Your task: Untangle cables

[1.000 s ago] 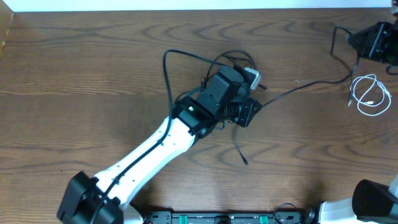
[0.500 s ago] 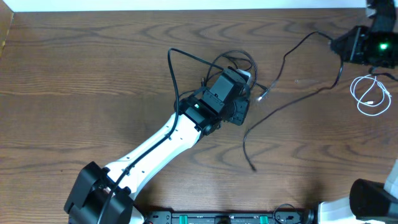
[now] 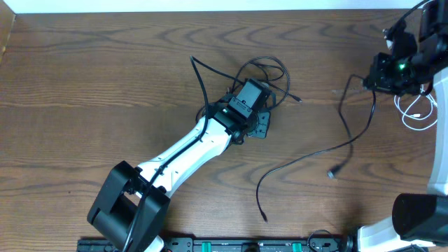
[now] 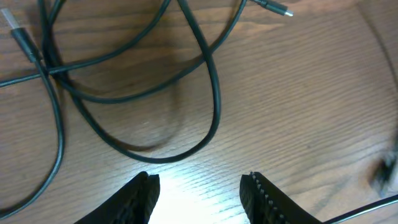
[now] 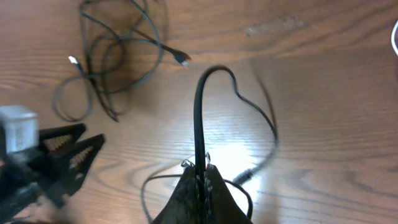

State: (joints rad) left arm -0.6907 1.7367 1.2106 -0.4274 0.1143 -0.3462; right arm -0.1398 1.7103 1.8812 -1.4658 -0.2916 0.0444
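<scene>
The right gripper [image 5: 200, 173], clenched on the thin black cable [image 5: 198, 124] at far right, could drag its trailing ends across the looped white cable [image 3: 420, 120] alongside, tangling them. The left gripper [image 4: 199, 186] hangs released over the centre's black coil [image 4: 214, 106].

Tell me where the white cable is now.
In the overhead view, the white cable lies looped at the right edge of the table, beside the right gripper.

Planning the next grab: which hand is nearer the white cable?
Right. The right hand, gripping a black cable, is just beside the white cable; the left hand is mid-table, far off.
</scene>
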